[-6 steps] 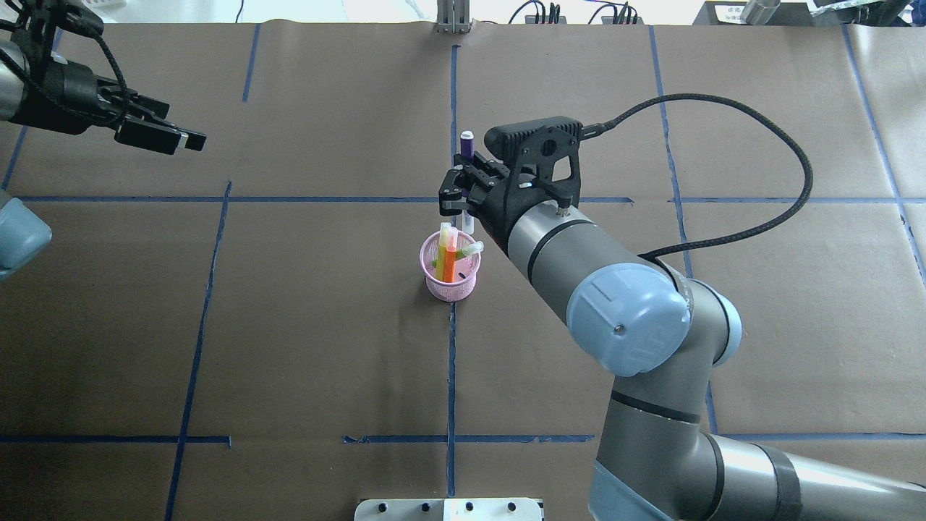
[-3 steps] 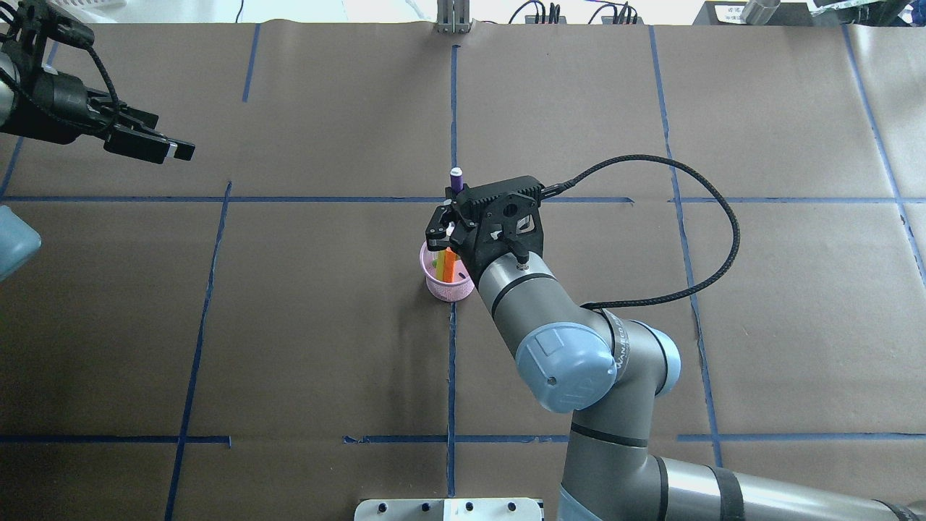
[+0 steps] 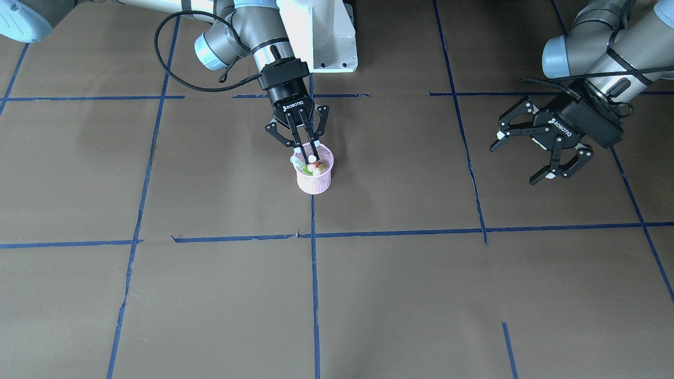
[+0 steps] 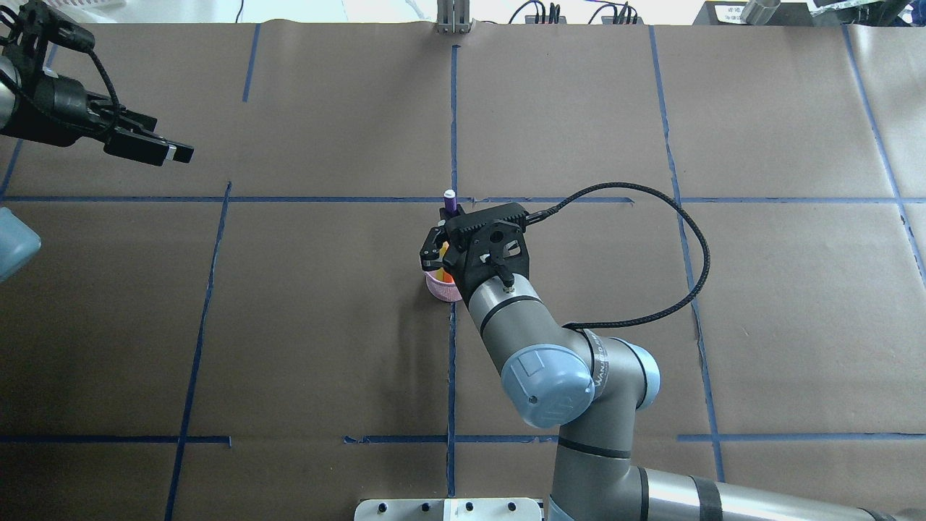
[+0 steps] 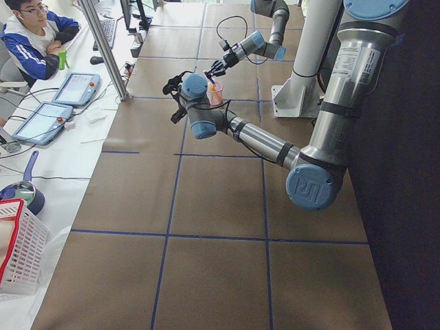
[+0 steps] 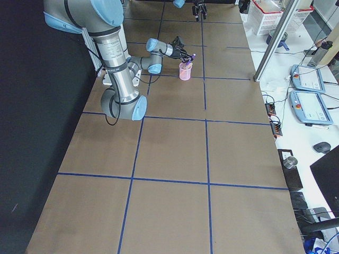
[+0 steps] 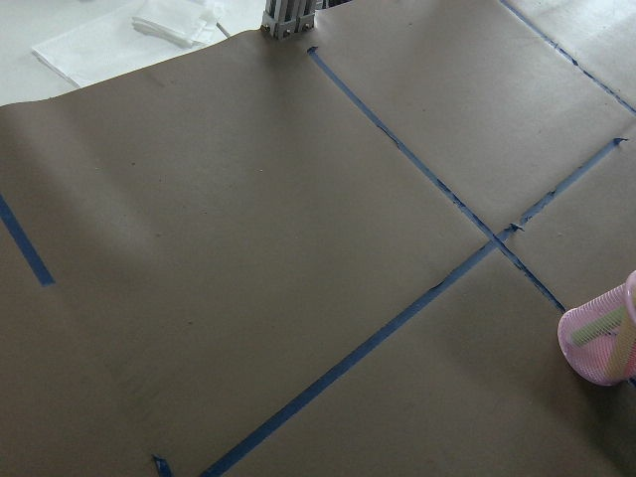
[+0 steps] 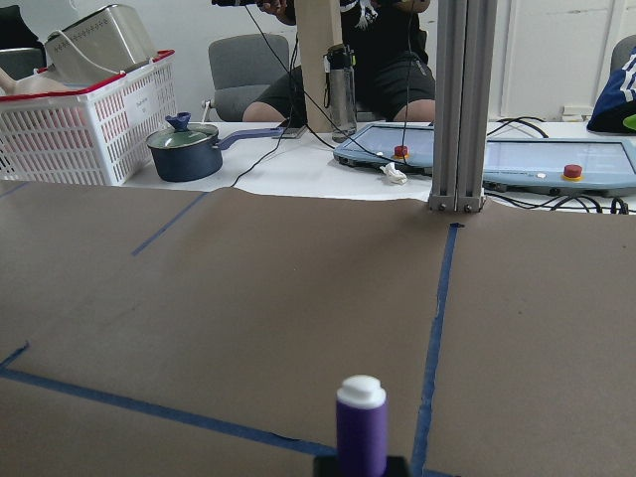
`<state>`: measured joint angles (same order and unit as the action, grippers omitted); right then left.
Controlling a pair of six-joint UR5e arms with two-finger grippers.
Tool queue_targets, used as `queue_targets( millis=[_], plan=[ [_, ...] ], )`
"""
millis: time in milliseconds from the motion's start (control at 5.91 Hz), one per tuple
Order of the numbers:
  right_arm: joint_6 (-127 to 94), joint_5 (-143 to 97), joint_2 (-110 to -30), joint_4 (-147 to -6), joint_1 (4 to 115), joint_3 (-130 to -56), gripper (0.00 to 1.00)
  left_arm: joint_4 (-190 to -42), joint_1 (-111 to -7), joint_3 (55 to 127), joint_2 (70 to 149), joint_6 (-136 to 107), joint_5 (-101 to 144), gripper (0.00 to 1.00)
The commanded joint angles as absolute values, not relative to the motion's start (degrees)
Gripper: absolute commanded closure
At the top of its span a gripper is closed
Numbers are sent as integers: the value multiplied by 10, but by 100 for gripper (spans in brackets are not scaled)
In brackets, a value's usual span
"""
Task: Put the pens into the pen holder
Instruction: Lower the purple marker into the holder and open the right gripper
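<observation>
The right arm reaches from the robot's base out over the middle of the tabletop (image 4: 289, 325), elbow bent and wrist turned down, so the right gripper (image 3: 305, 152) stands over the mouth of the pink pen holder (image 3: 314, 183). Its jaws are clamped on the purple pen (image 4: 449, 201), which is held nearly upright with its pale cap on top; whether its lower tip is inside the cup cannot be told. The orange pen (image 4: 448, 276) and green pen (image 3: 304, 169) lean inside the holder. Far off to the left, the left gripper (image 3: 518, 163) hangs above the tabletop with its jaws wide apart. Brown paper crossed by blue tape (image 4: 451, 362) covers the surface. Beyond its far edge stand an aluminium post (image 8: 457, 99), teach pendants (image 8: 556, 159), a blue pot (image 8: 189, 154), a white basket (image 8: 79, 129) and a seated person (image 5: 41, 41). Compared with a second ago, the right arm has moved down and lowered the purple pen towards the holder; the left gripper has barely shifted.
</observation>
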<state>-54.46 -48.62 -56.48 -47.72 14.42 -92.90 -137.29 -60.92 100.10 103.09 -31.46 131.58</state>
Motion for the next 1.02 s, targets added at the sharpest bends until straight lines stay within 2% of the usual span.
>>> queue_targets(
  millis=[0,169,508,846],
  plan=[
    [-521,-476,-568,-475,132,-919,92,-1373,-609,999,1031,-315,1316,0],
    [-520,-468,-563,-475,126,-919,2,-1373,-608,996,1031,-315,1316,0],
    [-520,-456,-563,-449,122,-936,0,-1373,-608,995,1031,-315,1316,0],
    [-512,-581,-567,-456,160,-1021,0,-1373,-611,996,1031,-315,1316,0]
  ],
)
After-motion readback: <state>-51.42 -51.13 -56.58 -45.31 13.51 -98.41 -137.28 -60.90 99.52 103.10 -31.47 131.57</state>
